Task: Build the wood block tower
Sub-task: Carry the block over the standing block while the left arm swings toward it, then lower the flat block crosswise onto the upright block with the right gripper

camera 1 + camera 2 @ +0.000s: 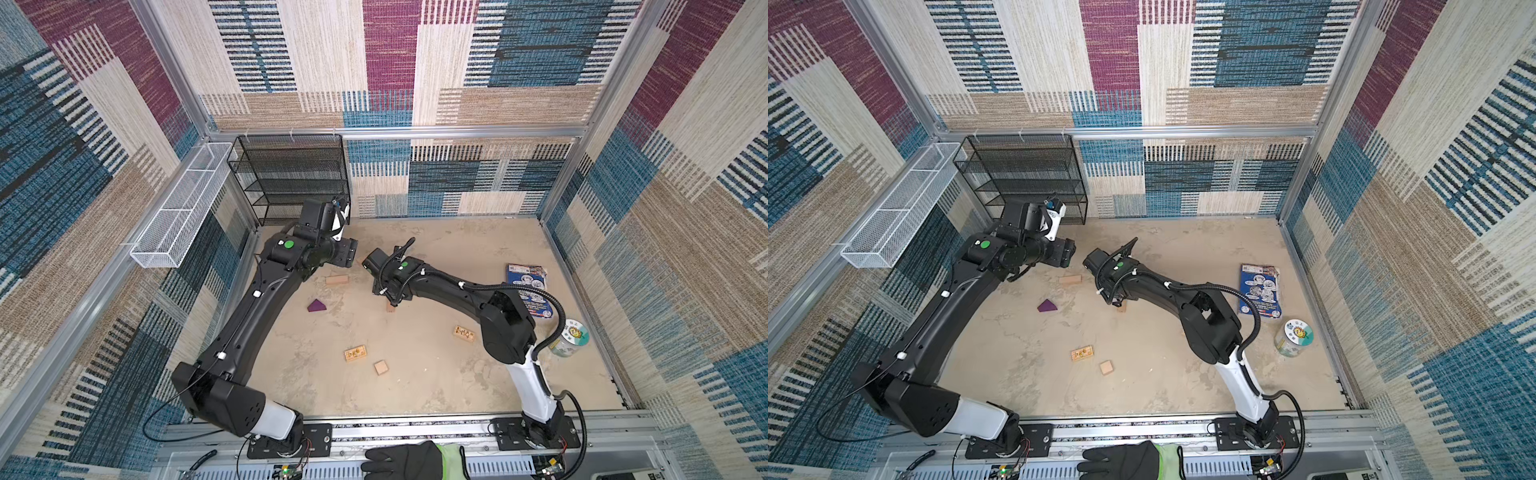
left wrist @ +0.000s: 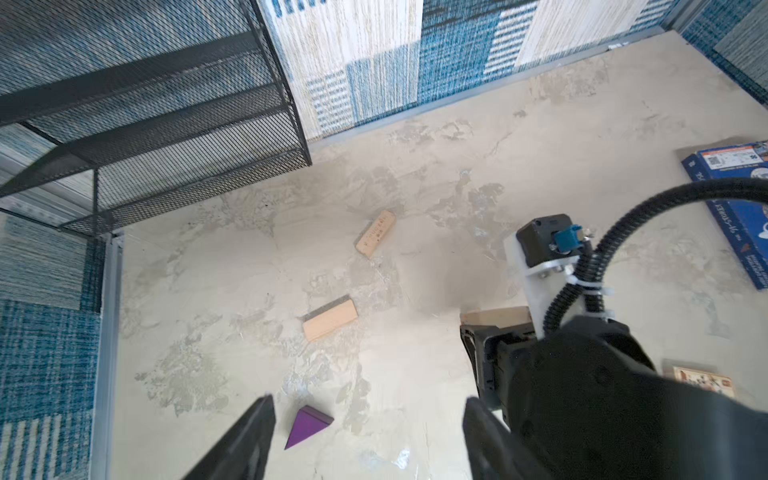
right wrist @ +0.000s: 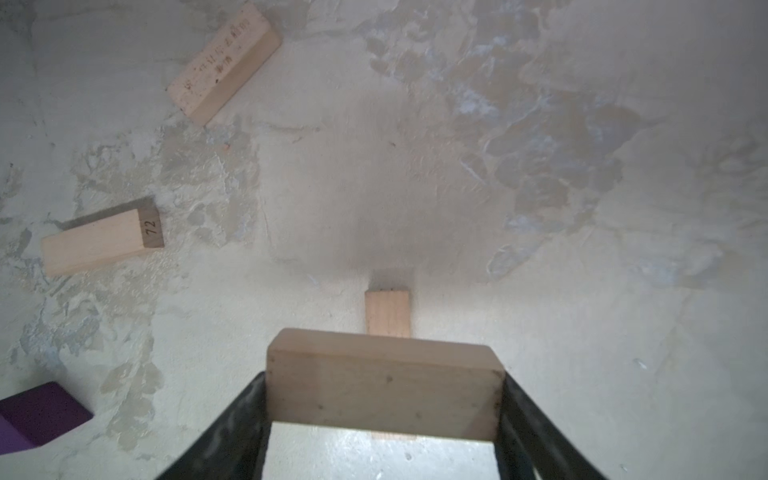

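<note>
The right gripper (image 3: 384, 395) is clamping 1 plain block (image 3: 382, 365) by its ends, crosswise over 1 base block (image 3: 387, 313); contact is unclear. The left gripper (image 2: 368, 401) is hanging wide open near the purple wedge (image 2: 307, 426). Off-centre release risks tipping the plain block.

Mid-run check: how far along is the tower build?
Done: only one base brick is laid flat. In hand: the right gripper holds a second brick crosswise over it; whether they touch is unclear. The left gripper is open and empty. Left: the plain brick, stamped brick, two orange-print blocks, cube and purple wedge lie loose.
</note>
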Robot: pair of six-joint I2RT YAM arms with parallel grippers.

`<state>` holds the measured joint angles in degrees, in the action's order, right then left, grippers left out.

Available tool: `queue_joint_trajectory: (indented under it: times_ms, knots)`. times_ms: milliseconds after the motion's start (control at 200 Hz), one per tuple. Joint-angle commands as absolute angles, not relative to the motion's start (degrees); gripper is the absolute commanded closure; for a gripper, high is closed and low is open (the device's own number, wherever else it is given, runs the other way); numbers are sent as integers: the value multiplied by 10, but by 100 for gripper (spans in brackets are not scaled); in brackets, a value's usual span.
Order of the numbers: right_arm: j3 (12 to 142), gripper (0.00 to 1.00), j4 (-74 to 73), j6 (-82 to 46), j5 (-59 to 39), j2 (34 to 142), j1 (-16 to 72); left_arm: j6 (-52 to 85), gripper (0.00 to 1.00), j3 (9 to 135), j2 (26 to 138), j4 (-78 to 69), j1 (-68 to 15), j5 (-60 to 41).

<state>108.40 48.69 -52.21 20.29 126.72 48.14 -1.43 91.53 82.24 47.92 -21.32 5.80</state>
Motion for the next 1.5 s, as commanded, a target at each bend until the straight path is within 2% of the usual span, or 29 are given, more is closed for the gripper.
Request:
queue_joint_trajectory:
  times_ms: [0, 245, 351, 581, 1492]
  knots:
    - [1119, 51, 547, -551, 194, 1292, 483, -27, 24, 865, 776, 451, -212, 47]
    - [1092, 51, 536, -556, 176, 1294, 489, -27, 26, 707, 666, 453, -213, -100]
    - [1098, 51, 539, -555, 172, 1304, 490, -31, 29, 670, 651, 453, -213, -129]
    - [1108, 51, 540, -532, 169, 1311, 493, -32, 30, 619, 647, 429, -213, -125]
    - [1133, 50, 533, -462, 183, 1332, 493, -30, 31, 612, 662, 427, -213, -85]
